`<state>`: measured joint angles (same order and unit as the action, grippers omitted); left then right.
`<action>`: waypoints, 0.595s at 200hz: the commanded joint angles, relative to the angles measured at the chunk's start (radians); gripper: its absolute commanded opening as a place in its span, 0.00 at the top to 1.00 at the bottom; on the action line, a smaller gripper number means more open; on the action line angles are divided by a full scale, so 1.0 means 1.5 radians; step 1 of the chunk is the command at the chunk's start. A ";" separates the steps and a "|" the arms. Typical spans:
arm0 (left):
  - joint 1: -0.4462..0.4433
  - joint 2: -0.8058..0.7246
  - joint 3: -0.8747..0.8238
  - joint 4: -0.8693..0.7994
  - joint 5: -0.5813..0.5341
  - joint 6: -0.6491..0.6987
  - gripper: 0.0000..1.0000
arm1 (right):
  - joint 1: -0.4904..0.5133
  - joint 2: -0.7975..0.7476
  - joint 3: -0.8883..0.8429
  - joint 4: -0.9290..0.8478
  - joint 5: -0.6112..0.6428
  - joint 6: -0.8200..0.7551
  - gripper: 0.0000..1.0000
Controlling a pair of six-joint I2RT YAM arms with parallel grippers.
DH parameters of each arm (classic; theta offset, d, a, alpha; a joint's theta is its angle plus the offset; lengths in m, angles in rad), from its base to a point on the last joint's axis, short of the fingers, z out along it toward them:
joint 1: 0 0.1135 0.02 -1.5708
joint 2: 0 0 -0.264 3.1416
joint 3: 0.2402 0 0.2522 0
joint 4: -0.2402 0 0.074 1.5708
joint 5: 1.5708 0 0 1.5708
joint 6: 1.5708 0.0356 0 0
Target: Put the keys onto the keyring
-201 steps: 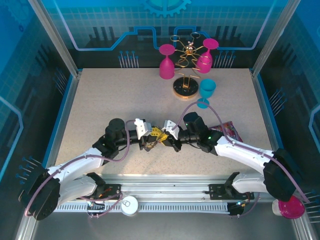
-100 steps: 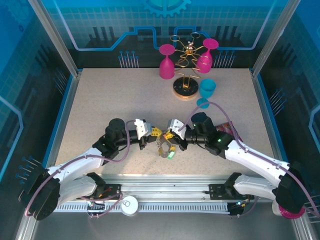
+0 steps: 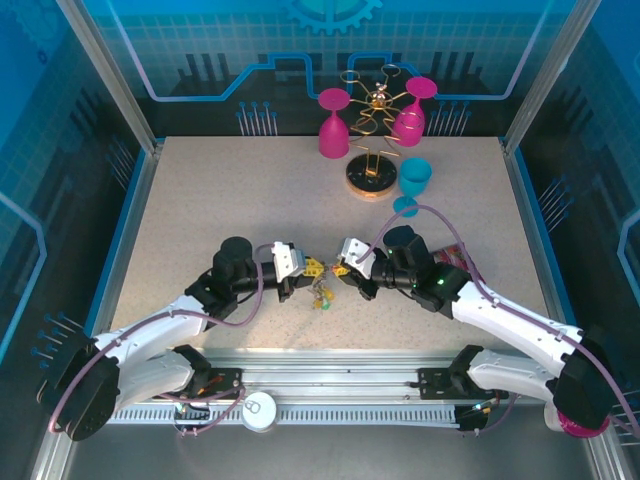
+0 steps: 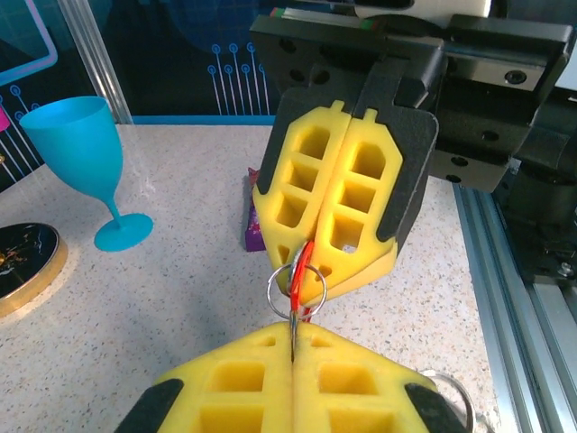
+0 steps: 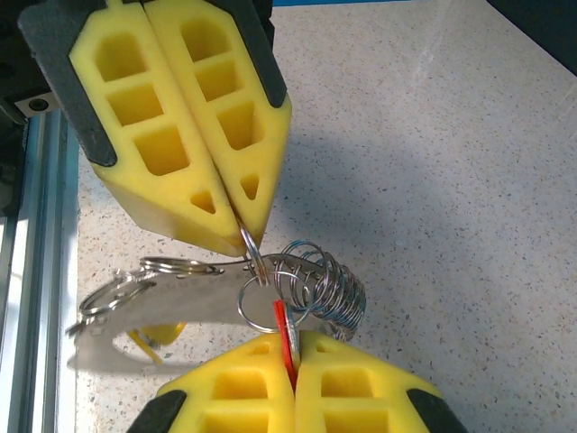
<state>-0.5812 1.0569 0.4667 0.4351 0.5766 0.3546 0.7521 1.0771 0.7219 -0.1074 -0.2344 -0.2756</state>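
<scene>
My left gripper (image 3: 306,268) and right gripper (image 3: 341,270) meet tip to tip well above the table's near middle. The keyring (image 5: 253,255), a thin metal loop seen edge-on, is pinched in my left gripper (image 4: 293,336). A small silver ring (image 4: 296,290) hangs on it and carries a red key (image 5: 287,332). My right gripper (image 5: 290,347) is shut on that red key. A coil of wire rings (image 5: 332,290) and a yellow key (image 5: 159,336) dangle from the same bunch (image 3: 320,292) below the fingers.
A gold rack on a round wooden base (image 3: 368,180) holds two pink goblets (image 3: 333,128) at the back. A blue goblet (image 3: 414,180) stands beside it. The purple packet (image 3: 462,262) lies partly hidden behind my right arm. The metal rail (image 3: 330,378) runs along the near edge.
My right gripper has drawn back to the right and up from the left one. The bunch, still held by both grippers, now hangs between the two tips.
</scene>
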 commanded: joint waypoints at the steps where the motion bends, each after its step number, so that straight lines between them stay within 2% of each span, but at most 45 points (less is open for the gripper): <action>1: 0.000 -0.008 0.029 -0.075 0.005 0.060 1.00 | -0.003 -0.014 0.033 -0.033 0.042 -0.026 1.00; 13: 0.000 -0.002 0.034 -0.086 -0.002 0.060 1.00 | 0.000 -0.009 0.048 -0.048 0.048 -0.038 1.00; 57: 0.001 -0.017 0.025 -0.071 -0.037 0.027 0.45 | 0.014 0.028 0.116 -0.102 0.094 -0.086 1.00; 79: 0.004 -0.063 0.008 -0.042 -0.092 -0.011 0.25 | 0.019 0.052 0.154 -0.120 0.108 -0.106 1.00; 94: 0.009 -0.100 -0.006 -0.014 -0.165 -0.058 0.02 | 0.025 0.073 0.179 -0.120 0.109 -0.118 1.00; 119: 0.017 -0.167 -0.015 -0.012 -0.348 -0.134 0.01 | 0.045 0.125 0.229 -0.102 0.096 -0.137 1.00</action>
<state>-0.5720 0.8925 0.4641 0.3729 0.3447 0.2867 0.7830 1.2076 0.9768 -0.2852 -0.0845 -0.4316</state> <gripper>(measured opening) 0.988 0.061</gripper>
